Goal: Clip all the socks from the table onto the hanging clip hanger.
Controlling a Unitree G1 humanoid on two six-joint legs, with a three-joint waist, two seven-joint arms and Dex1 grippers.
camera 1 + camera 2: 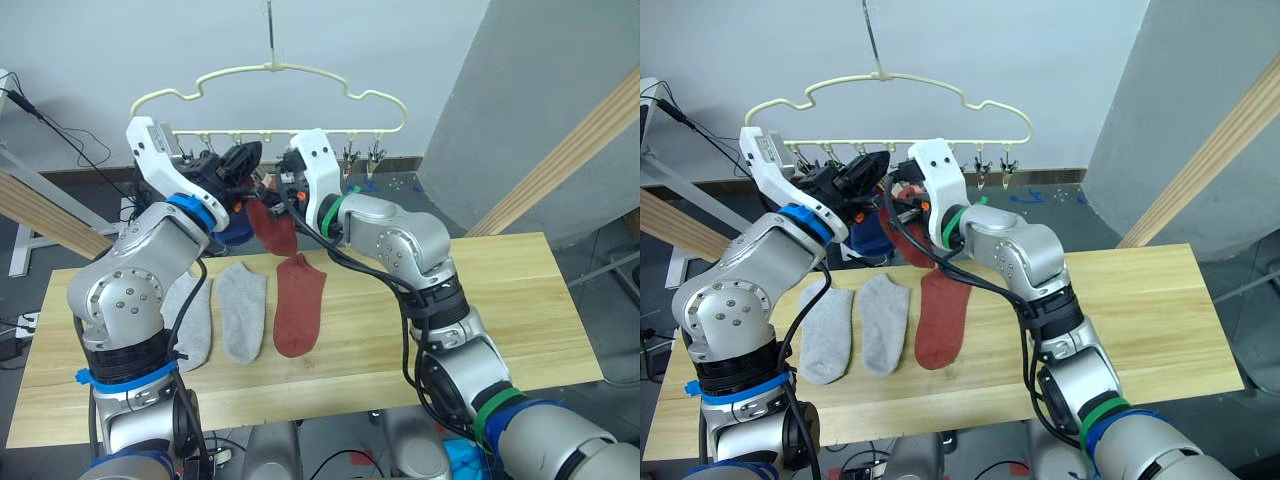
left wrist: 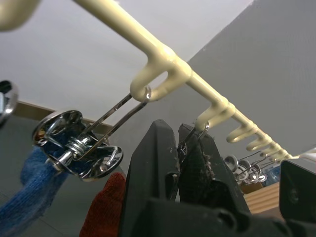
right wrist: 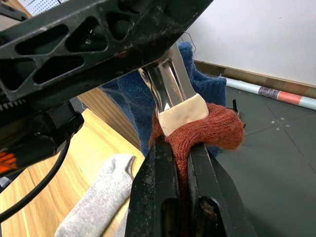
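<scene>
The pale yellow clip hanger [image 1: 270, 70] hangs above the table [image 1: 520, 300]. My left gripper [image 2: 178, 148] is shut on one of its metal clips [image 2: 199, 129]. Just beside it, my right gripper [image 3: 181, 153] is shut on a rust red sock [image 3: 222, 128], whose top edge touches that clip's cream-padded jaw [image 3: 180, 112]; the sock dangles over the table's back edge [image 1: 278, 230]. The neighbouring clip [image 2: 74, 143] holds a blue sock [image 1: 237, 228]. Two grey socks [image 1: 190, 315] [image 1: 243, 310] and another red sock [image 1: 299, 305] lie flat on the table.
Empty clips [image 1: 360, 155] hang along the hanger's right half. Thick wooden beams slant at the left [image 1: 50, 215] and right [image 1: 570, 150]. The table's right half is bare wood. Cables lie on the floor at the far left.
</scene>
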